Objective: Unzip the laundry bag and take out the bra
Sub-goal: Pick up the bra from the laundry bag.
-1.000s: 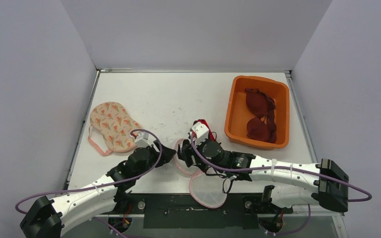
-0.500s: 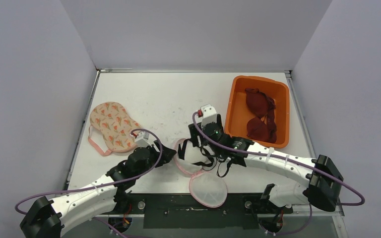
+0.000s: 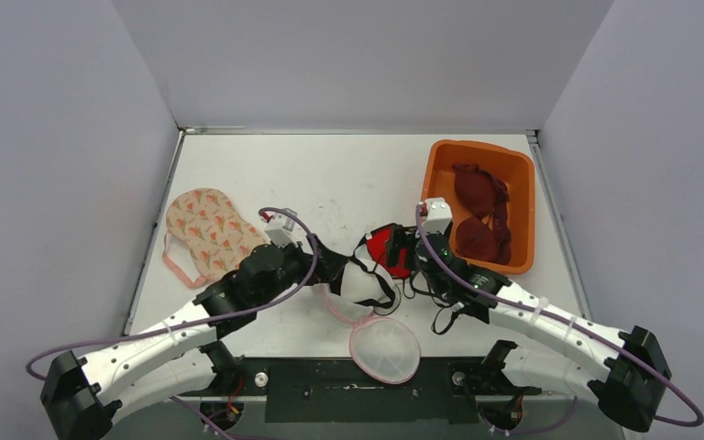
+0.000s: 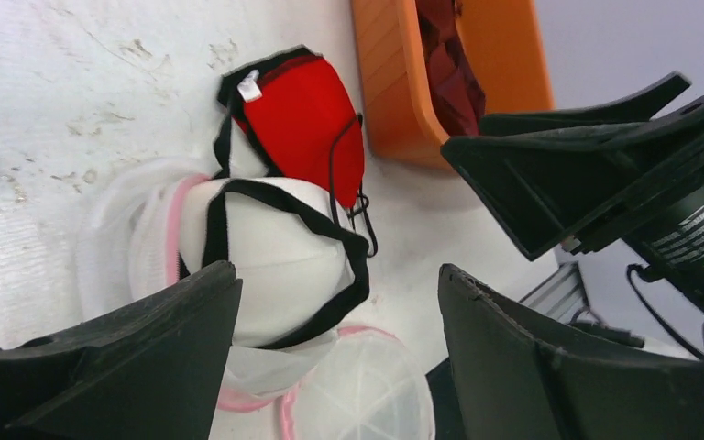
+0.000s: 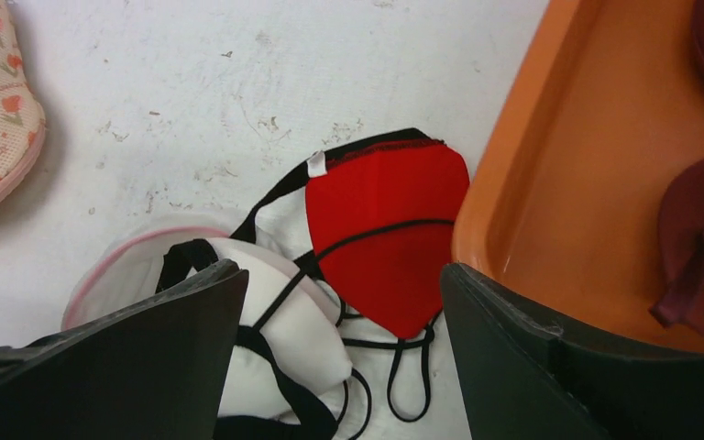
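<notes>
**meshfan:** ok, what's sitting lowest in the top view, down by the arm bases?

**yam_watcher:** the laundry bag [image 3: 383,350], white mesh with pink trim. Its round flap is lying open at bottom centre, and the mouth is gaping just above that.

**meshfan:** and the bra?

**yam_watcher:** the bra [image 3: 387,249] is lying half out. The white cup is resting in the bag's mouth. The red cup is lying on the bare desk [image 3: 330,174] just beside the orange bin [image 3: 429,197], with black straps trailing between the cups.

**meshfan:** hands doing anything?

**yam_watcher:** the left hand [image 4: 339,275] is hovering over the white cup, jaws wide apart, gripping nothing. The right hand [image 5: 344,275] is hanging over the red cup, same deal, spread wide and empty.

**meshfan:** further back?

**yam_watcher:** a floral bra [image 3: 206,229] is lying at middle left, and dark red bras [image 3: 477,188] are sitting in the bin at upper right.
</notes>
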Available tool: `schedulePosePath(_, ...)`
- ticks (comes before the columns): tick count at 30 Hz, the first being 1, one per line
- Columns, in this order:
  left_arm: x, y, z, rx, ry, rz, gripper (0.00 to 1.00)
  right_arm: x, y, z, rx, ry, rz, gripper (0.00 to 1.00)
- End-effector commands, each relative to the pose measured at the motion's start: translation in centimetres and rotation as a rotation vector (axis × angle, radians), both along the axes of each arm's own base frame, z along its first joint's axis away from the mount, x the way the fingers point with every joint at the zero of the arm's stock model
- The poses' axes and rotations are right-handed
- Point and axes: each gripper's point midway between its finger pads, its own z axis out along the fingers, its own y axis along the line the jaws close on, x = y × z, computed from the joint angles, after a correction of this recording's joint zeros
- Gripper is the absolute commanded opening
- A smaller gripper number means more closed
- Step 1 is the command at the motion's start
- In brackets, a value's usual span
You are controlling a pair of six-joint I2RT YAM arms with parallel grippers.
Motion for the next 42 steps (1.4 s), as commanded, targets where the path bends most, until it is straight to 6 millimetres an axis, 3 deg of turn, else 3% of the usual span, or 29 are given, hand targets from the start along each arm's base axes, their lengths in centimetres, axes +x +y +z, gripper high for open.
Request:
schedulePosePath(1, -0.9, -1.9, -3.0, 0.234, 0.021, -0.075, 0.78, -1.8, -0.6, 0.0, 0.159, 0.008, -0.024, 0.79)
schedulePosePath(6, -0.6, -3.5, -6.6, 0.366, 0.049, -0.086, 0.82, -3.4, -0.9, -2.7, 0.202, 0.055, -0.046, 0.81)
schedulePosePath(10, 0.2, -3.8, -9.9, 0.488, 0.084, -0.077, 0.78, -3.7, -0.8, -3.3, 0.238, 0.053, -0.064, 0.81)
schedulePosePath(16, 0.2, 0.4, -14.4, 0.629, 0.161, 0.051, 0.63, -3.8, -1.0, -3.3, 0.22, 0.036, -0.078, 0.81)
schedulePosePath(24, -0.8, 5.4, -15.6, 0.58, 0.21, 0.167, 0.57, -4.1, -0.5, -4.5, 0.219, 0.049, -0.081, 0.81)
schedulePosePath(29, -1.1, 7.0, -14.7, 0.538, 0.207, 0.205, 0.56, -4.1, 0.5, -5.2, 0.211, 0.057, -0.062, 0.81)
schedulePosePath(33, -1.3, 6.8, -12.9, 0.48, 0.194, 0.192, 0.61, -3.9, 1.3, -4.8, 0.194, 0.042, -0.033, 0.81)
schedulePosePath(37, -1.5, 5.1, -8.8, 0.368, 0.152, 0.132, 0.72, -3.2, 2.8, -3.5, 0.17, 0.027, 0.012, 0.81)
schedulePosePath(42, -1.2, 2.4, -2.7, 0.209, 0.068, 0.047, 0.76, -0.6, 3.6, -2.1, 0.154, 0.025, 0.008, 0.81)
